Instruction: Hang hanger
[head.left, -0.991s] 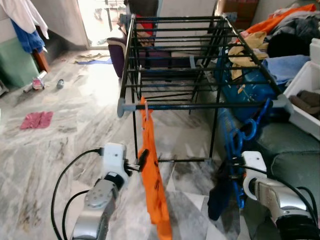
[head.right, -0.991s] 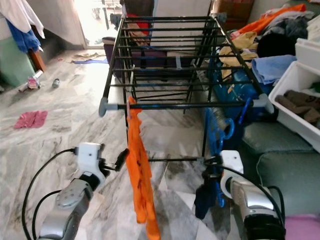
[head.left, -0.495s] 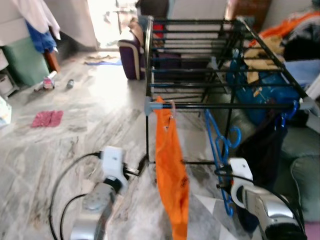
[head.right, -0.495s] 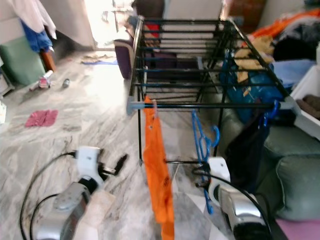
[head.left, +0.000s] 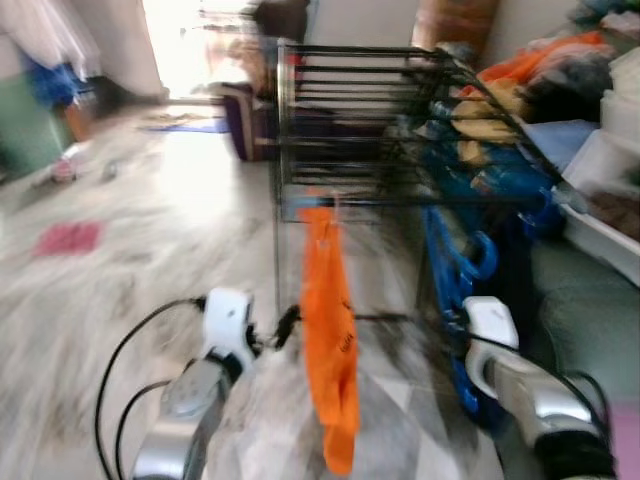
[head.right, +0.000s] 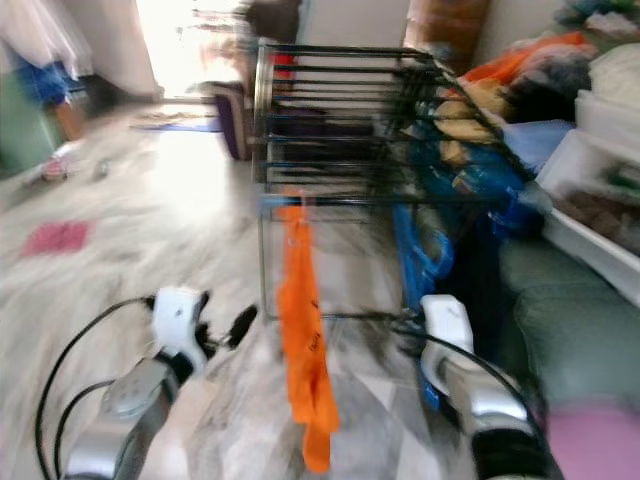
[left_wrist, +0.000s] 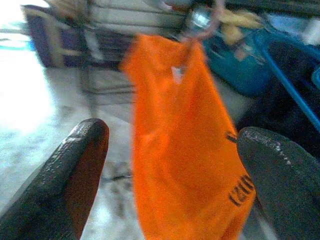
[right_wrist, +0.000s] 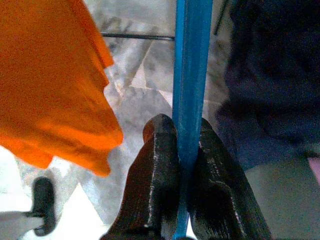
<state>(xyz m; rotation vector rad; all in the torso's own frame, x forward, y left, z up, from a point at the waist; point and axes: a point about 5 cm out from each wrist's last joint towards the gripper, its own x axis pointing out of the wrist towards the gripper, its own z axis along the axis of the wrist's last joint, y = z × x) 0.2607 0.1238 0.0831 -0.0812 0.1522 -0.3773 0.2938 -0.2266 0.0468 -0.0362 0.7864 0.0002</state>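
A blue hanger (right_wrist: 190, 75) is pinched between the two black fingers (right_wrist: 157, 175) of the right gripper (right_wrist: 184, 145), low in front of the black drying rack (head.left: 380, 110), and a dark navy garment (right_wrist: 265, 85) hangs just beside it. Half a second ago the head views were fairly sharp; now both are smeared with motion blur and the whole scene has shifted, so the camera has moved, and the rack sits a little further left in the picture than before. The orange garment (head.left: 330, 340) hangs from the rack's front rail as it did then, and the blue hanger is at the rack's right front corner, much as before. The left gripper (left_wrist: 170, 165) stands with its jaws wide apart, both fingers left of the orange garment and not touching it. One rack, two blue hangers, one orange garment and one navy garment can be counted; right of the rack lies a blurred pile of laundry (head.left: 540, 90).
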